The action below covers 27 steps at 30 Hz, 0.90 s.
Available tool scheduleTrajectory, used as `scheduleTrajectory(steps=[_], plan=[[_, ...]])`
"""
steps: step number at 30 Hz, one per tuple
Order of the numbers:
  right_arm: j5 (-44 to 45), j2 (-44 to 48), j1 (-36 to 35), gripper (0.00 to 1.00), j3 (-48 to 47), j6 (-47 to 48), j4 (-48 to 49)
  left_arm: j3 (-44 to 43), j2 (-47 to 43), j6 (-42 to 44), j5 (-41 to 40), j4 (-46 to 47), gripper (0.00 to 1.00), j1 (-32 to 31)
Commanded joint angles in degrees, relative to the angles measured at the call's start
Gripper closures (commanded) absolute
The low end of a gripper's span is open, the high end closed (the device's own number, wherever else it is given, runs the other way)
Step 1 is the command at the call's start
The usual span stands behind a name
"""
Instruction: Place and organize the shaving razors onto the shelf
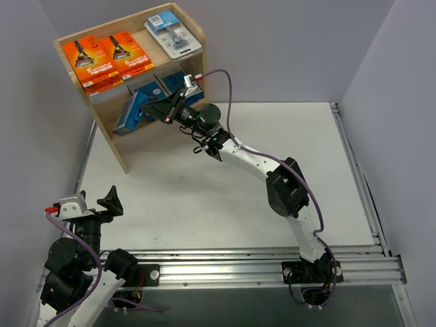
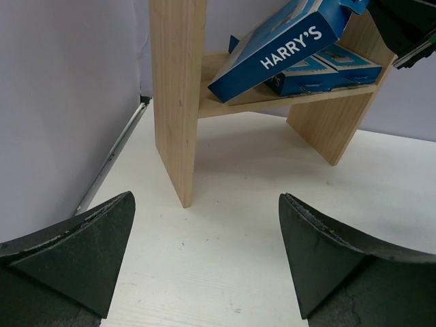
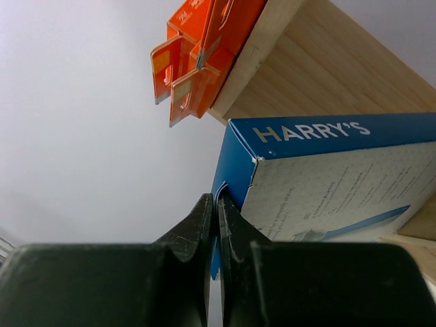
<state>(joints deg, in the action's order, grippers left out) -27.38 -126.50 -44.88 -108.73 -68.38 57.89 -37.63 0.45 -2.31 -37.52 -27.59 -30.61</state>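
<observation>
Top external: at least three orange packs [image 1: 87, 60], one blister pack [image 1: 174, 34], three blue boxes [image 1: 129, 112]; right hand [image 3: 216, 201] closed, left hand [image 2: 206, 196] spread.

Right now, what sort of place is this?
Probably a robot test bench staged as a shop display: grey walls, a rail-edged white table, and a wooden shelf holding razor packs.

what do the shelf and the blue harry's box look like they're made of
The shelf: light wood, apparently unvarnished, with visible grain and a matt face. The blue Harry's box: probably printed cardboard with a slight sheen, judging by its crisp folded edges and corner seam.
</observation>
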Motion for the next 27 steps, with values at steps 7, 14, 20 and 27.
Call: scheduleTrajectory(steps=[7,14,20,27], plan=[[2.0,-0.7,1.7,1.00,-2.4,-2.5,7.3,-0.1,-3.5,0.6,2.2,2.2,0.05,1.8],[2.5,-0.2,1.6,1.00,0.3,-3.0,8.3,0.0,-3.5,0.7,3.0,2.0,0.05,2.4],[2.4,0.2,0.9,1.00,2.2,-2.3,7.9,0.0,-3.5,0.8,3.2,2.1,0.05,2.4],[5.2,1.3,-0.7,1.00,4.6,0.3,6.1,0.1,-3.9,0.8,3.4,2.2,0.05,2.5]])
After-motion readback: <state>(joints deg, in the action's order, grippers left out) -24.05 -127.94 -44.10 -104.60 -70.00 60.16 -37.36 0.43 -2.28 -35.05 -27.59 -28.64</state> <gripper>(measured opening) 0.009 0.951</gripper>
